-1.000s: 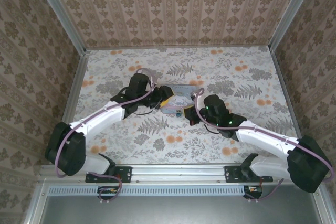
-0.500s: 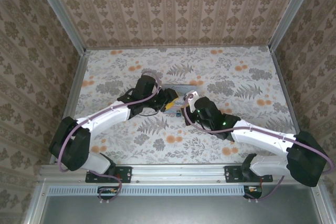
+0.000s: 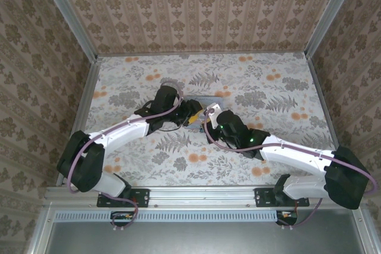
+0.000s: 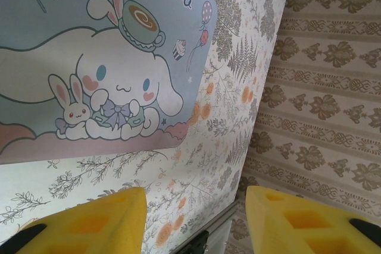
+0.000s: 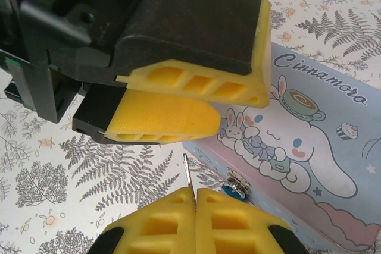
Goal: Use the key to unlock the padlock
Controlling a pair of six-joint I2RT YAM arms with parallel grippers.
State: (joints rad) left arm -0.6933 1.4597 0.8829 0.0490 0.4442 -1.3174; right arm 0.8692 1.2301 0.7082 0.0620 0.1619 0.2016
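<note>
Left end effector [image 4: 193, 218] at bottom edge, two yellow fingers [image 4: 95, 221] well apart, jaws wide, nothing between them. Tin [image 4: 89, 57] fills upper left: pale blue lid, white long-eared cartoon dog, small bunnies, teacup, pink cloud band along its lower edge. Tin lies flat on floral worktop [image 4: 232, 87], its rounded corner above the gap between the fingers. Fingers not touching tin. Worktop print: grey ferns, orange blotches. Metal rail [image 4: 205, 239] along worktop edge, between the fingers. Beige damask wall [image 4: 321, 87] on right.
</note>
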